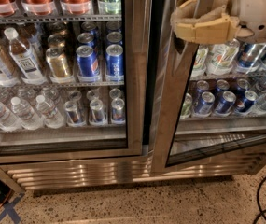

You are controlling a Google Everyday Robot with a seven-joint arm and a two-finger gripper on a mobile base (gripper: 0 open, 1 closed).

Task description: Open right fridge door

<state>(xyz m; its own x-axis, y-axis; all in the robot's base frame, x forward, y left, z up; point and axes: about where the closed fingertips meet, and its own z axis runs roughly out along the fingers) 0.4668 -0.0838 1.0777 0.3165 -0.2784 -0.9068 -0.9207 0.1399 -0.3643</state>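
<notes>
"Pepsi" can be read on a blue can. Left of the right fridge door, blue cans carry a round red-and-white emblem and bottles wear labels whose wording is illegible. The gripper sits at that door's upper frame.

Middle shelf: bottles, gold can, blue cans. Lower shelf: water bottles, small cans. Speckled floor: black cable at right. End effector is top right, at the right fridge door frame.
</notes>
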